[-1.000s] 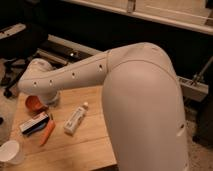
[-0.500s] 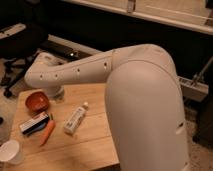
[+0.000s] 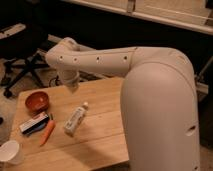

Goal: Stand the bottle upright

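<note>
The bottle (image 3: 76,120) lies on its side in the middle of the wooden table (image 3: 105,100), a slim whitish thing with its small white cap pointing toward the back right. My gripper (image 3: 70,86) hangs at the end of the white arm (image 3: 100,59), above the table's back edge. It is behind the bottle, a little to its left, and well clear of it. It is shut with nothing in it.
A red bowl (image 3: 37,101) sits at the table's left. In front of it lie a flat dark-and-white box (image 3: 34,123) and an orange carrot (image 3: 47,132). A white paper cup (image 3: 10,151) stands at the front left corner. A black office chair (image 3: 22,55) is behind the table.
The end of the arm has swung to the right along the table's back edge, uncovering the red bowl. The bottle has not moved.
</note>
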You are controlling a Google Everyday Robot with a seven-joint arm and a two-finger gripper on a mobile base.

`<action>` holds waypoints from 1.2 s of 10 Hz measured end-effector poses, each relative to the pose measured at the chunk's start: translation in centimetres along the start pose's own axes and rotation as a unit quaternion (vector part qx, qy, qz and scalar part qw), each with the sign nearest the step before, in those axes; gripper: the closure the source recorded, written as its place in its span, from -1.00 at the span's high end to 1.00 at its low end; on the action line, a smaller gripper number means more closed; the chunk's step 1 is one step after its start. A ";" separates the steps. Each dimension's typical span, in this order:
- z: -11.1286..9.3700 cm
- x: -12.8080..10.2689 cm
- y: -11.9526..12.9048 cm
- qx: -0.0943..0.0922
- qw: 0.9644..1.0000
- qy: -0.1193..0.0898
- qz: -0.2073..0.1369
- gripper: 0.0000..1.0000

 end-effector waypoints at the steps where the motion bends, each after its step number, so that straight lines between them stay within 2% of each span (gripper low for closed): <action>1: 0.3 0.7 0.3 -0.011 1.000 0.001 -0.019 -0.95; 3: 1.1 2.7 0.8 -0.024 0.999 0.016 -0.028 -0.63; 4: 1.0 3.0 1.0 -0.026 0.999 0.018 -0.026 -0.57; 12: 1.1 2.7 0.8 -0.025 0.999 0.017 -0.028 -0.57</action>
